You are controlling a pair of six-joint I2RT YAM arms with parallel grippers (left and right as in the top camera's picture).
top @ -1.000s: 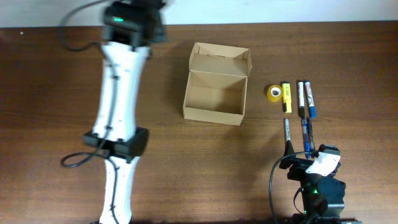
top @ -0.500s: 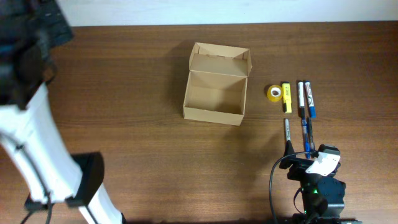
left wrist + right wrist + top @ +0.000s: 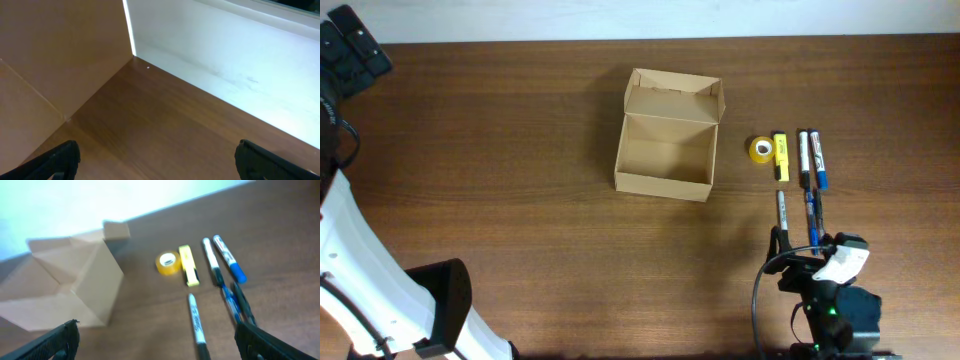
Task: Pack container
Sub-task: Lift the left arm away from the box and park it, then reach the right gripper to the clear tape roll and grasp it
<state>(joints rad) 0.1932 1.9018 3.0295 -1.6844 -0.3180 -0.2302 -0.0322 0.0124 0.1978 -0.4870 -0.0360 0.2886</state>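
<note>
I am seeing my left pincer [image 3: 159, 162] and right pincer [image 3: 157, 342] gaping wide, gripping nothing; the container [image 3: 70, 282] is sitting ahead-left of the right one.

Tape roll [image 3: 761, 148] beside yellow highlighter [image 3: 780, 156].

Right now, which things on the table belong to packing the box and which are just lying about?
For the job: container; likely contents beside it: tape roll, yellow highlighter, black marker, blue marker, black-and-grey pen, blue pen.
Just lying about: nothing.
</note>
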